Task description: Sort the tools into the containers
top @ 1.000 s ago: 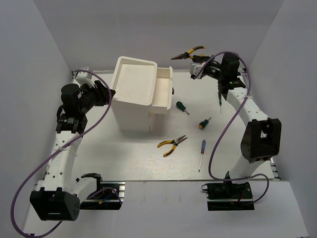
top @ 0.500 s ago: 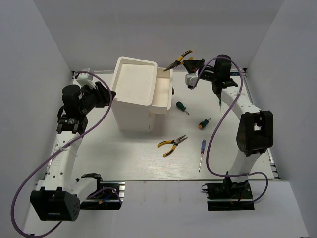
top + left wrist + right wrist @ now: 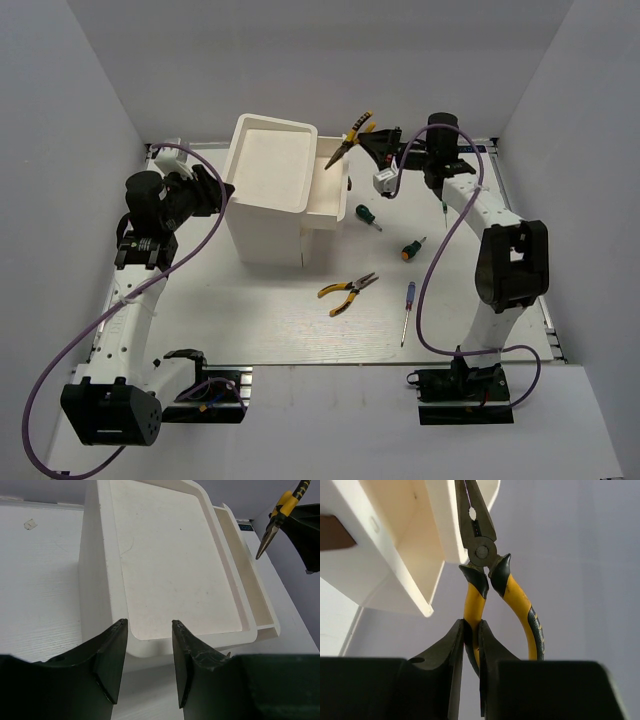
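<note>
My right gripper is shut on one handle of a yellow-and-black pliers and holds it in the air, nose pointing down-left over the far end of the narrow white bin. In the right wrist view the fingers pinch the left handle of the pliers beside the bin's wall. My left gripper is open and empty against the left side of the tall white bin. Its interior holds nothing. On the table lie a second pliers, a green screwdriver, an orange-green one and a blue-handled one.
White walls close in the table at the back and both sides. Purple cables loop from both arms. The loose tools lie right of the bins, between them and the right arm's base.
My right gripper has swung left with the pliers, from the back right towards the narrow bin, tipping the nose downward. The left arm has not moved.
</note>
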`<action>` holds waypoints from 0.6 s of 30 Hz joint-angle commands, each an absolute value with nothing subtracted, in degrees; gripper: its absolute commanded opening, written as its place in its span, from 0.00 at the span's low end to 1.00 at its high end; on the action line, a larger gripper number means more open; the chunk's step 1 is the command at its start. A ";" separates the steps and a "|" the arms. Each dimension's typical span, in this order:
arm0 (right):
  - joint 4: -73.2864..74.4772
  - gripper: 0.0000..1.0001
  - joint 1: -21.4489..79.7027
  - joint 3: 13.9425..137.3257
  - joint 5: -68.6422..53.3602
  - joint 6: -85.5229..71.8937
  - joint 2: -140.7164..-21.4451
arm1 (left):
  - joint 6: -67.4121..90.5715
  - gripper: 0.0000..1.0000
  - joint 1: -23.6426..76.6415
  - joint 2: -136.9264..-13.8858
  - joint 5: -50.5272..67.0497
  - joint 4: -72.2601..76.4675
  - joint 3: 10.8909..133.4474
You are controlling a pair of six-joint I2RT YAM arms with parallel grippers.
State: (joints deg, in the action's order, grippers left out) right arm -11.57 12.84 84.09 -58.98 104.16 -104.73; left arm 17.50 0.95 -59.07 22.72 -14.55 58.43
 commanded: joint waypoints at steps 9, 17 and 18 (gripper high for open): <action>-2.91 0.00 14.15 87.80 -65.56 117.77 -105.03 | 17.75 0.51 1.14 -58.27 22.59 -13.89 57.22; 4.04 0.57 14.85 91.49 -66.89 122.88 -107.05 | 17.75 0.51 1.14 -58.27 22.59 -13.89 57.74; 3.09 0.81 14.85 91.41 -66.80 122.44 -106.88 | 17.75 0.51 1.14 -58.27 22.59 -13.89 57.74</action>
State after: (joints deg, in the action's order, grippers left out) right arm 3.57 14.44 88.20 -63.86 113.10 -106.96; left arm 17.65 0.95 -59.07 22.74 -13.34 57.80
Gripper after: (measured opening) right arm 0.709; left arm 0.513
